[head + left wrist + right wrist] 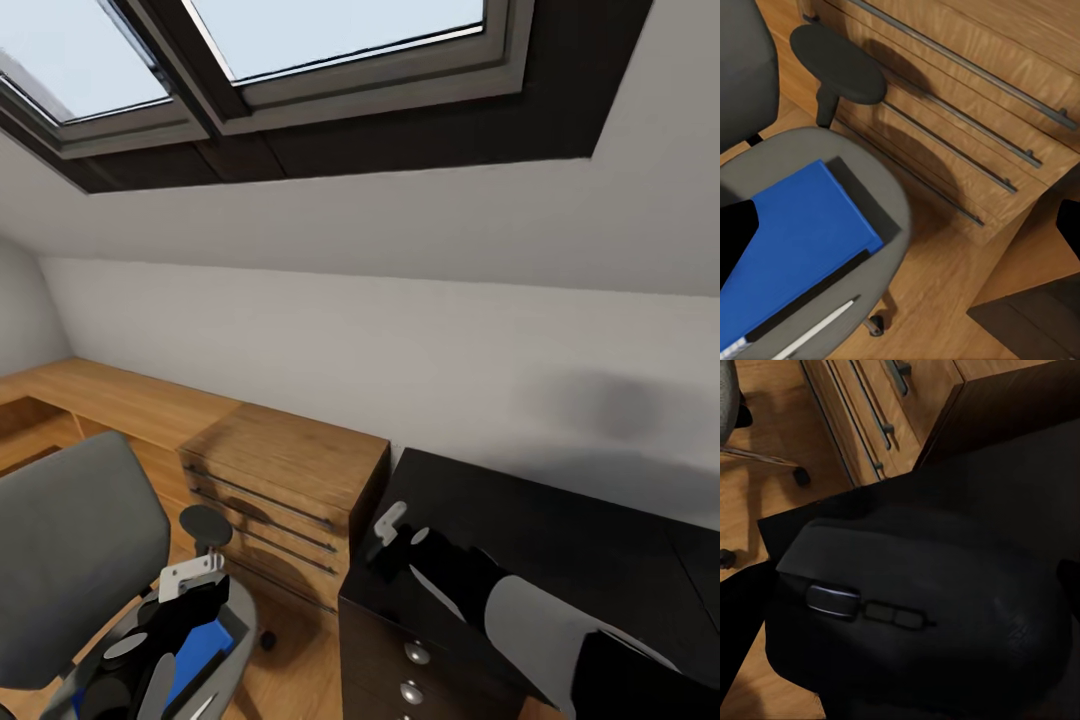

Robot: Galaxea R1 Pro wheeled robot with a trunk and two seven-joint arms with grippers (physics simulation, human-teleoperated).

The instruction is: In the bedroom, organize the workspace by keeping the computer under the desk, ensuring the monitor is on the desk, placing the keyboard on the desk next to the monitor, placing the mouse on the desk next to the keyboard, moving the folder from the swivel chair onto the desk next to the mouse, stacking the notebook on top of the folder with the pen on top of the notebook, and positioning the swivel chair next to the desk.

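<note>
Glossy black desk [560, 540] carries no monitor or keyboard where visible; bright-blue flat folder [795, 247] lies on grey swivel chair [70, 560].

Right gripper [385, 530] holds dark grey oval mouse [922, 615]; left gripper [190, 578] above folder, grip unclear.

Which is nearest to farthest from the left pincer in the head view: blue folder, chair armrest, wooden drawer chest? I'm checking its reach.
1. The blue folder, on the swivel chair's seat right under the left pincer.
2. The chair armrest, just beyond the pincer.
3. The wooden drawer chest, farther off, beside the desk.
</note>
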